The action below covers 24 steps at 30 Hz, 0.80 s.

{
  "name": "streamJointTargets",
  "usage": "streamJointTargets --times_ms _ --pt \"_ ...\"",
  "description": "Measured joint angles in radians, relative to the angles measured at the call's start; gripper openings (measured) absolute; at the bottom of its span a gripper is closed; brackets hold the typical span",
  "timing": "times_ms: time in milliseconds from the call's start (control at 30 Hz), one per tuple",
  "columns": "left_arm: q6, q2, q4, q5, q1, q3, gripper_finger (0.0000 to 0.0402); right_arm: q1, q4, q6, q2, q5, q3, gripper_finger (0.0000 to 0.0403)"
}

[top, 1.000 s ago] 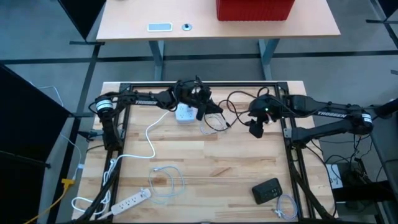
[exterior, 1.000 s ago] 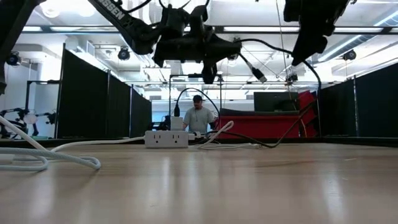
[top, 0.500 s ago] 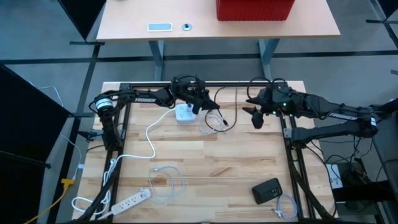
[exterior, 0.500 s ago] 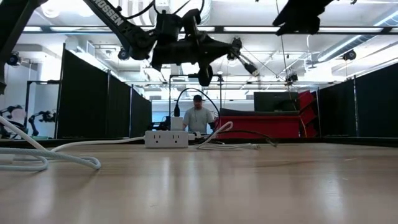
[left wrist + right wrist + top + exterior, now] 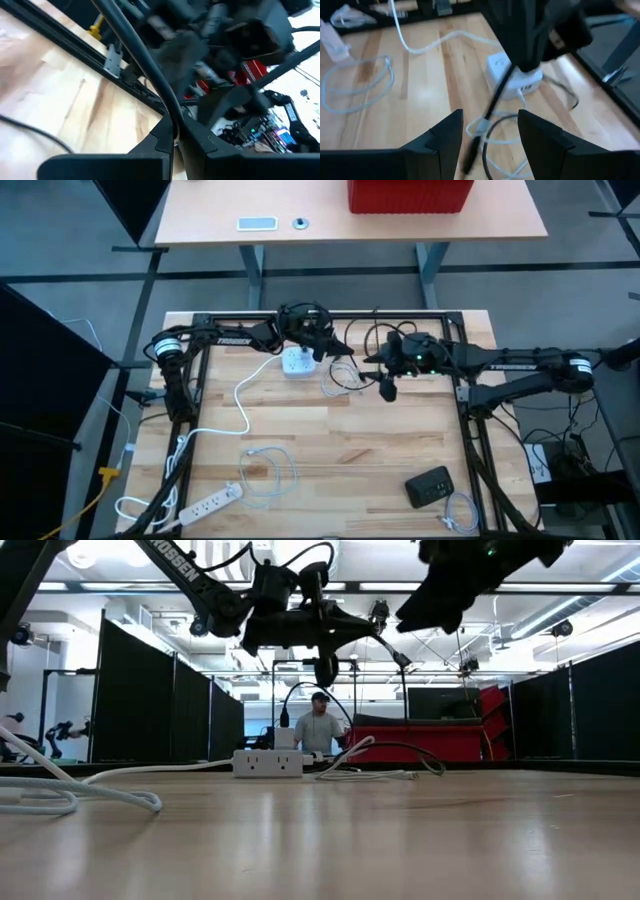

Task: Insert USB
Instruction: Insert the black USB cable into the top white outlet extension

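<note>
Okay, I take the white power cube [image 5: 295, 362] at the far edge of the table [image 5: 340, 440] as my reference. My left gripper [image 5: 322, 350] hovers just above and to the right of the cube, clenched on the black USB cable [image 5: 150, 65]; the left wrist view shows the cord pinched between its fingers. From that grip the cable hangs down beside the cube, and its plug end [image 5: 471, 152] dangles clear of the wood, not in any port. My right gripper [image 5: 487, 120] sits farther right of the cube, raised off the table, fingers spread. The plug shows between them in the wrist view, but I see no grip on it. A loose loop of thin cable [image 5: 345, 377] lies on the wood right of the cube. The cube's own white cord [image 5: 243, 395] runs toward the near left corner, where a white power strip [image 5: 205, 505] lies. Beyond the cube, on the desk behind, stands a red bin [image 5: 410, 195]; what it holds I cannot tell.
</note>
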Motion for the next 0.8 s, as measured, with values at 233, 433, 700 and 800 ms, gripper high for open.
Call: streamJointTargets --times_ms 233,433,700,800 --pt "0.002 -0.003 0.010 0.014 -0.018 0.000 0.0007 -0.002 -0.097 -0.044 0.012 0.002 0.000 0.0161" --pt "0.006 -0.016 0.032 0.021 -0.033 0.000 0.0007 -0.002 -0.165 -0.144 -0.022 0.085 -0.003 0.0141" --pt "0.006 -0.017 0.073 0.015 -0.045 0.004 0.0007 0.019 -0.098 -0.197 0.059 0.050 -0.021 0.0115" --pt "0.006 -0.017 0.072 0.011 -0.045 0.004 0.0007 0.030 -0.055 -0.194 0.068 0.010 -0.018 0.0107"
